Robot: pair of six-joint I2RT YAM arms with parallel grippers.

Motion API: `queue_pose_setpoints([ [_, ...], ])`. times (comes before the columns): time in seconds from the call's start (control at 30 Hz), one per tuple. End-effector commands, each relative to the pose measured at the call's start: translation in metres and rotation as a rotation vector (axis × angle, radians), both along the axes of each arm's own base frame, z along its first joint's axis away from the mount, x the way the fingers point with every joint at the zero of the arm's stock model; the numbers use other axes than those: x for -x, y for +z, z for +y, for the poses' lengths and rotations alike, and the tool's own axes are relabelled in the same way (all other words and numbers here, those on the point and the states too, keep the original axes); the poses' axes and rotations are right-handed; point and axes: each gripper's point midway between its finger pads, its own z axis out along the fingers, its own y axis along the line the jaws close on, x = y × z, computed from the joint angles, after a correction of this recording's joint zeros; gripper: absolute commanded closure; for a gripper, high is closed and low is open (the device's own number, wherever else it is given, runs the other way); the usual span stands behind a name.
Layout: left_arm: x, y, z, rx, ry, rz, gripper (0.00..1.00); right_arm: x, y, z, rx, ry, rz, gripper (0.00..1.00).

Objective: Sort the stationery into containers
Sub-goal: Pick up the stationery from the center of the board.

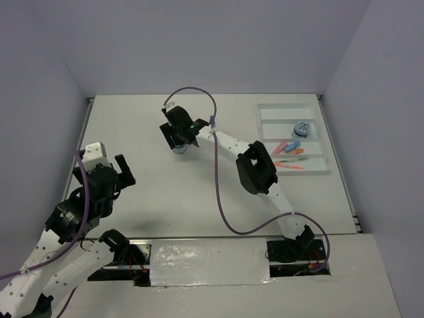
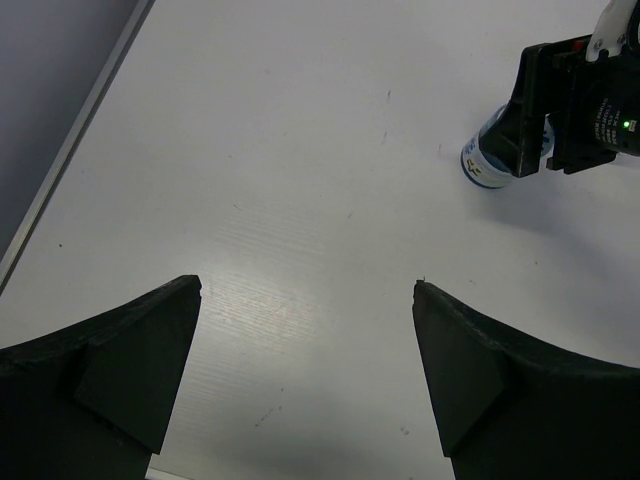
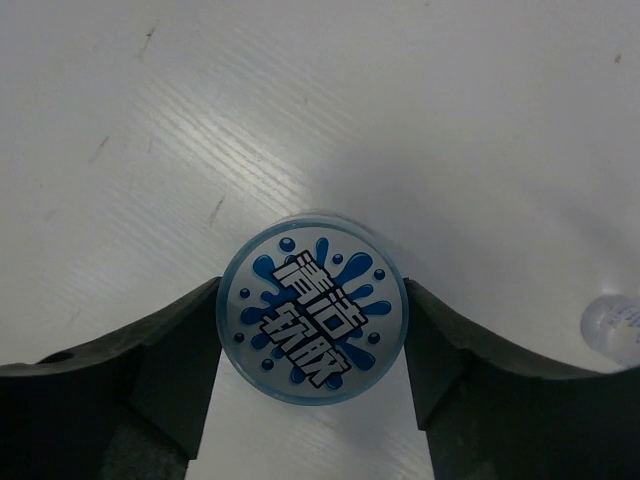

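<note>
right end effector [image 3: 312,300] sits low on the counter [image 1: 146,126], around the round blue-grey jar [image 3: 312,320], one pad against each side of the lid rim. reads as a grasp on the jar; can't tell how firm the clamp is. jar looks to be standing on the counter, not lifted

left end effector [image 2: 306,285] is released wide, nothing in it, hanging over bare counter well to the left

white tray [image 1: 260,126] is well apart, far right. it already holds the second jar [image 1: 301,128], stubby pieces [image 1: 288,147] and pens [image 1: 289,164] in separate compartments

risks as I see them:
- contact is near the fingertips, and the far part of the jar sticks out past them. on a round smooth wall, pads ahead of or behind the widest point could squirt it out forward on squeeze or lift
- a light clamp plus the long carry to the tray could let the jar slip or tilt mid-transfer
- clear object [image 3: 612,325] lies near the right finger, can't tell what it is. a sideways sweep before gaining height would knock it
- at the tray, a low approach could clip the rim or a divider, or land on the jar already there
- purple cable [image 1: 218,192] loops beside the arm and could drag during the swing right
</note>
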Motion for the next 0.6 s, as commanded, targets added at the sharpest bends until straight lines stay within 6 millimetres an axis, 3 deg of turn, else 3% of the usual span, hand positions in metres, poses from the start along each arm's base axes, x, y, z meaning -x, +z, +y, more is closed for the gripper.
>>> queue_pose_setpoints([
  [0.0,-0.003,0.008,-0.001,0.007,-0.010,-0.036,0.01,-0.001,0.019,0.008,-0.052,-0.010,-0.014,0.37],
  [0.03,-0.003,0.008,-0.002,0.007,-0.012,-0.036,0.01,0.002,0.024,0.007,-0.059,-0.009,-0.019,0.44],
  [0.07,-0.003,0.008,-0.002,0.007,-0.014,-0.037,0.01,0.003,0.028,0.009,-0.071,-0.005,-0.022,0.61],
  [0.1,-0.003,0.008,-0.002,0.008,-0.016,-0.039,0.01,0.006,0.032,0.012,-0.092,0.011,-0.024,0.72],
  [0.13,-0.003,0.009,-0.003,0.009,-0.020,-0.041,0.01,0.011,0.059,0.017,-0.136,0.036,-0.054,1.00],
  [0.2,-0.003,0.009,-0.003,0.009,-0.022,-0.042,0.01,0.031,0.081,0.032,-0.226,0.137,-0.056,1.00],
  [0.23,-0.003,0.008,-0.003,0.007,-0.022,-0.040,0.01,0.051,0.141,0.039,-0.334,0.236,-0.117,1.00],
  [0.27,-0.003,0.008,-0.003,0.009,-0.027,-0.041,0.01,0.063,0.182,0.050,-0.458,0.337,-0.185,1.00],
  [0.3,-0.004,0.009,-0.004,0.010,-0.029,-0.043,0.01,0.104,0.222,0.039,-0.560,0.480,-0.193,1.00],
  [0.37,-0.003,0.008,-0.004,0.009,-0.032,-0.041,0.01,0.114,0.285,0.011,-0.736,0.556,-0.313,1.00],
  [0.4,-0.003,0.009,-0.004,0.012,-0.030,-0.044,0.01,0.119,0.301,-0.016,-0.769,0.531,-0.331,1.00],
  [0.43,-0.003,0.010,-0.003,0.012,-0.027,-0.047,0.01,0.104,0.309,-0.036,-0.777,0.428,-0.339,1.00],
  [0.47,-0.002,0.010,-0.003,0.013,-0.029,-0.049,0.01,0.077,0.297,-0.068,-0.711,0.287,-0.321,1.00],
  [0.5,-0.003,0.011,-0.004,0.018,-0.033,-0.053,0.01,0.062,0.307,-0.094,-0.670,0.168,-0.363,1.00],
  [0.53,-0.002,0.010,-0.004,0.016,-0.034,-0.054,0.01,0.023,0.296,-0.146,-0.551,-0.148,-0.427,1.00],
  [0.57,-0.002,0.011,-0.004,0.020,-0.035,-0.057,0.01,0.006,0.279,-0.196,-0.430,-0.343,-0.404,1.00],
])
